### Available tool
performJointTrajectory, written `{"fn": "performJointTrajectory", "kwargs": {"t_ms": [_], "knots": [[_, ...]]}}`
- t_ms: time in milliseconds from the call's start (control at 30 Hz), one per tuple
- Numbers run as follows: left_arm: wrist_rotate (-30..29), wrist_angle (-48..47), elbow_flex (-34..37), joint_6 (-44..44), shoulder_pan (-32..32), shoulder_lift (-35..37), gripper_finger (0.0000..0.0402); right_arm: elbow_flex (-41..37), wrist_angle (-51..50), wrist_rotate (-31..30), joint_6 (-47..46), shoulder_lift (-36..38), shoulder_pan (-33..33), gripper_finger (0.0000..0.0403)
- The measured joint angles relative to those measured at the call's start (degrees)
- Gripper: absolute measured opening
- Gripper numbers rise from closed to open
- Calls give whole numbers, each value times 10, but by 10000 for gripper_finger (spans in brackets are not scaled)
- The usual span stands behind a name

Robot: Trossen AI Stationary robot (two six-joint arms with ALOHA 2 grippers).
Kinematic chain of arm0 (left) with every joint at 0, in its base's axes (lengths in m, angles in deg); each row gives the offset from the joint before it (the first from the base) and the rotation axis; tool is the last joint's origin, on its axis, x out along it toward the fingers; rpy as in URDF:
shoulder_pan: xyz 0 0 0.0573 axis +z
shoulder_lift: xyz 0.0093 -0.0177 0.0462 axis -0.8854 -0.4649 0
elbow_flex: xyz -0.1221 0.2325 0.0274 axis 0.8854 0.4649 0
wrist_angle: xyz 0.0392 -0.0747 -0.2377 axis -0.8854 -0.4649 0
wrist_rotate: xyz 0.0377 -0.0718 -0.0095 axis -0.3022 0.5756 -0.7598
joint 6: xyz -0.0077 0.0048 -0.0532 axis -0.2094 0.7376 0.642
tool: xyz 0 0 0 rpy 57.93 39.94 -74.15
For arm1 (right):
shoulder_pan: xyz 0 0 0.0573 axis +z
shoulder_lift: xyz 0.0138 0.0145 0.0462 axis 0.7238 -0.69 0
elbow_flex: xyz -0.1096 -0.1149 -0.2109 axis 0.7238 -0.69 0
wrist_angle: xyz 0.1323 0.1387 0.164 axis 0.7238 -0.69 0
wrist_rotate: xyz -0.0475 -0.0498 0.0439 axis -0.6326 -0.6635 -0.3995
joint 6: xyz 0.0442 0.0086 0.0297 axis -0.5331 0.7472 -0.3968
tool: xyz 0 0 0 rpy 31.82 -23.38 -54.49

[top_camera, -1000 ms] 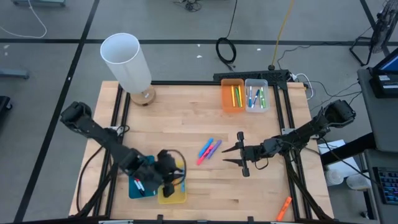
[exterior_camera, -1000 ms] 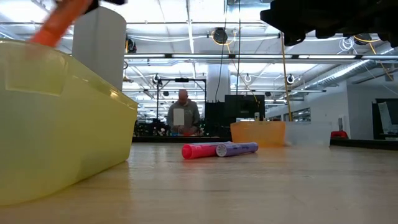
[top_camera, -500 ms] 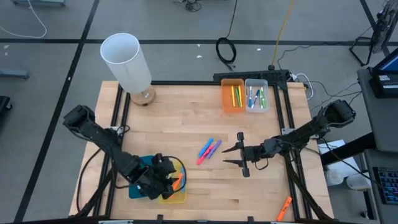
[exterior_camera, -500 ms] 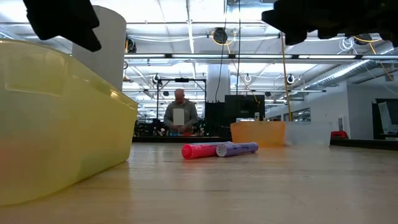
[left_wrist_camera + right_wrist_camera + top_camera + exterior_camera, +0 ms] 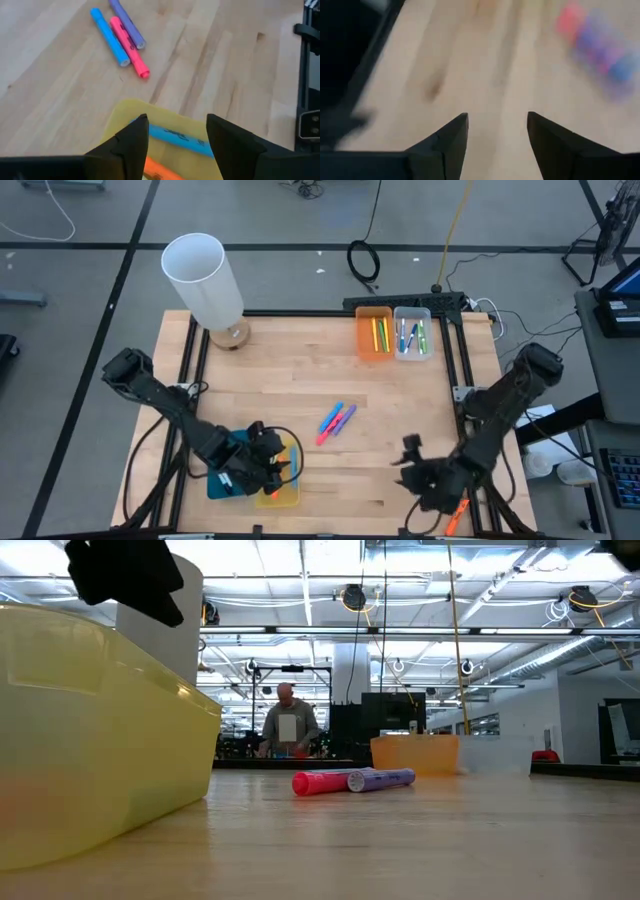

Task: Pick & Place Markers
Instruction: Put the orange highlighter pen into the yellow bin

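Both arms reach low and inward, left gripper (image 5: 268, 470) and right gripper (image 5: 408, 463) each with fingers parted.

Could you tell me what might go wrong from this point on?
The orange marker lies just inside the table's front right edge, near the frame; the open right gripper reaching there might push it off. The open left gripper hangs low over the yellow bin and could catch its wall.
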Motion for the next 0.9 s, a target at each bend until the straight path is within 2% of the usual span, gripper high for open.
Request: {"fn": "performJointTrajectory", "kwargs": {"t_ms": [67,133,233,433,533,667,800,900], "knots": [[-2,0,0,-10,7,0,200,15,-44,104,-124,-4,15,186],[-3,0,0,-16,15,0,201,17,-38,204,-246,-3,25,178],[-3,0,0,-23,28,0,204,15,-43,303,-385,-3,43,164],[25,0,0,-48,50,0,199,-45,24,347,-601,-4,102,139],[27,0,0,-80,56,0,199,-94,97,401,-695,-3,132,129],[27,0,0,-127,65,0,204,-157,235,408,-787,-11,158,98],[28,0,0,-170,76,0,201,-181,322,489,-855,-39,164,41],[29,0,0,-193,88,0,196,-181,325,559,-890,-60,161,7]]}}
